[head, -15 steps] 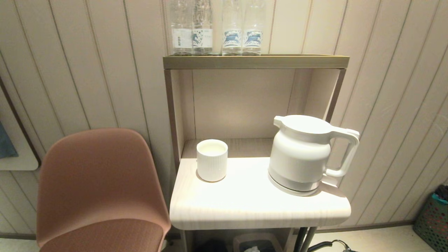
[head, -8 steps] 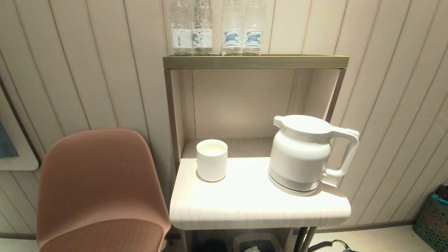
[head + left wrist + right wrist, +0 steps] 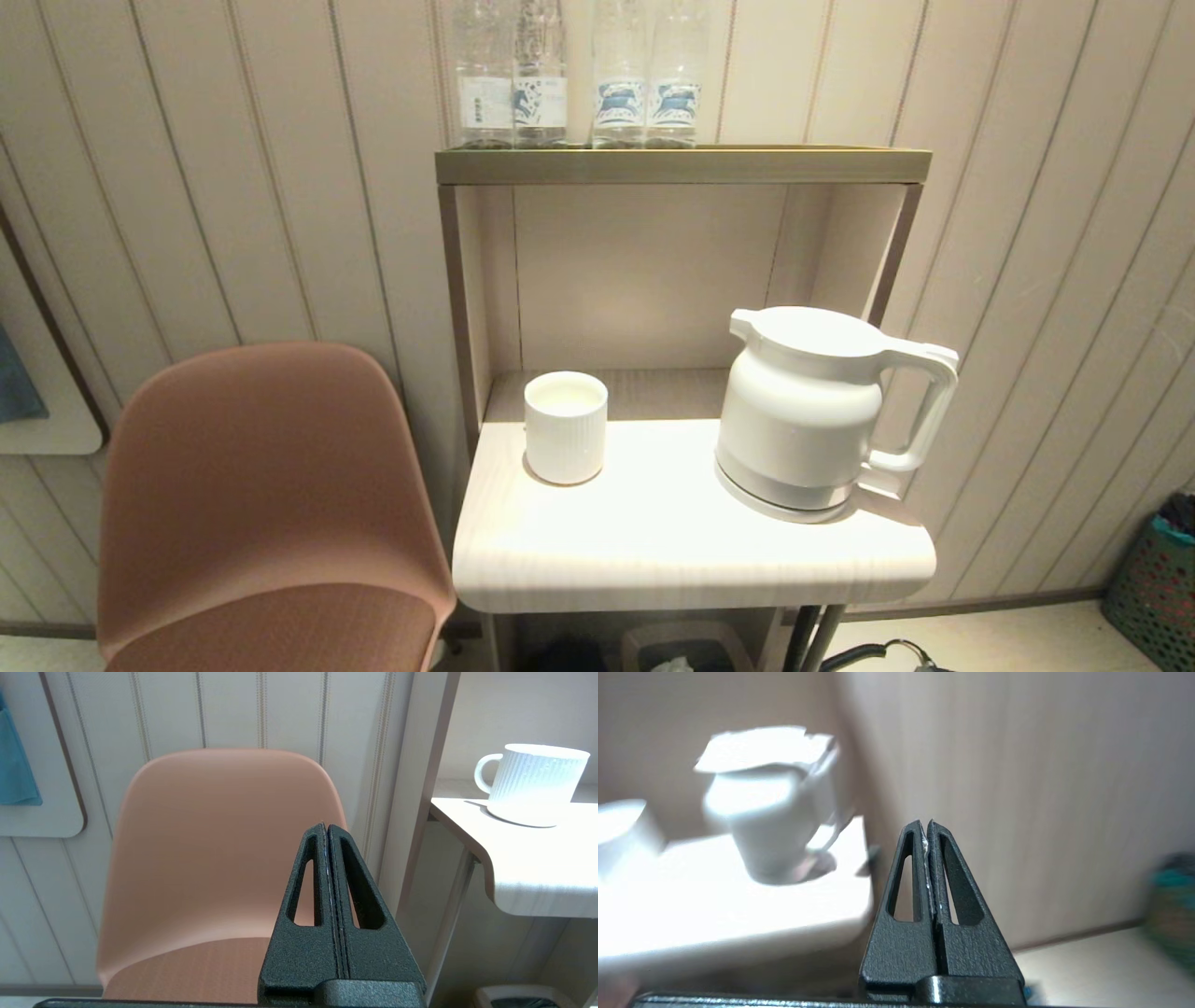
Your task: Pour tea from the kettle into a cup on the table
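Note:
The white kettle (image 3: 803,411) stands on its round base at the right of the pale wood-grain table (image 3: 691,551), handle to the right and spout to the left. The ribbed white cup (image 3: 566,427) stands upright at the table's left. Neither gripper shows in the head view. My left gripper (image 3: 326,826) is shut and empty, low in front of the chair, left of the table; from there the cup (image 3: 537,781) shows a small handle. My right gripper (image 3: 924,822) is shut and empty, below and to the right of the table edge, with the kettle (image 3: 761,812) ahead of it.
A pinkish-brown chair (image 3: 261,504) stands against the table's left side. Several clear bottles (image 3: 579,75) line the brass-coloured shelf top (image 3: 681,163) above the table. A green basket (image 3: 1158,579) sits on the floor at far right, a bin (image 3: 681,649) under the table.

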